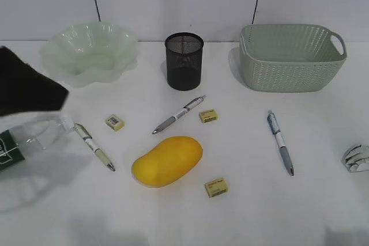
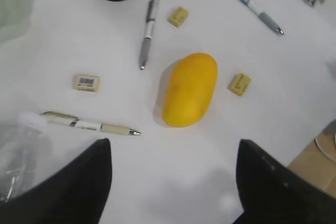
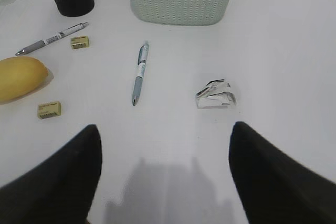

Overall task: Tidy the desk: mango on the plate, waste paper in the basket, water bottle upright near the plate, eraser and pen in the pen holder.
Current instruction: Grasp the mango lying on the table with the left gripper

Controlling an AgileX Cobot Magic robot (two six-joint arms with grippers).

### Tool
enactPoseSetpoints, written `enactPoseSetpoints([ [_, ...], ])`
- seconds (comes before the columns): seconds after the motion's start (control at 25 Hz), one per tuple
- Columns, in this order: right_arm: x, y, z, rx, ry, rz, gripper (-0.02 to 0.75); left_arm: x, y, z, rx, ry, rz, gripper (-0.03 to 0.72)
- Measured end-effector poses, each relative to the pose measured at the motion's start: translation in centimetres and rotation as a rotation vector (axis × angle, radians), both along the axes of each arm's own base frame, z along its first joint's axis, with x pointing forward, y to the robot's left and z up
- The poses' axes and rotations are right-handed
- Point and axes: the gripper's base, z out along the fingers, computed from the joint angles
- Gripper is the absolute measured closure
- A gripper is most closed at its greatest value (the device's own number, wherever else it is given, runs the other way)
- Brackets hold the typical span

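In the exterior camera's view, at the far left edge of the frame, the water bottle (image 1: 23, 136) lies on its side on the desk (image 1: 253, 211), its white cap toward the beige pen (image 1: 94, 147), with the dark bulk of the left arm hanging just above it. From its wrist view the left end effector (image 2: 173, 182) stands wide and empty, the bottle at the lower left of the frame and the mango (image 2: 190, 89) straight ahead at the middle. The right end effector (image 3: 164, 174) is equally wide and empty, with the waste paper (image 3: 216, 95) just ahead of it and the basket (image 3: 179, 1) at the top of the frame.

Nothing seems tidied yet: the plate (image 1: 89, 50) in the upper left is bare, and the pen holder (image 1: 184, 60) appears to hold nothing. My guess is that a first pick is being lined up. For the left arm that means dropping onto the bottle or mango; for the right, descending squarely over the paper wad and closing on it.
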Motion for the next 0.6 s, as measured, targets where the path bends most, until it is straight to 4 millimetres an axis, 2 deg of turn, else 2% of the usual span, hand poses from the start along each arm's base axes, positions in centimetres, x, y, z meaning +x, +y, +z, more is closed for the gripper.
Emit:
enactPoseSetpoints([
  [0.32,0.0,0.0,0.0,0.0,0.001,0.0,0.147,1.0,-3.9,-3.0,0.106,0.062,-0.141,0.127],
  [0.6,0.0,0.0,0.0,0.0,0.001,0.0,0.148,3.0,-6.5,-4.8,0.201,0.095,-0.2,0.124],
])
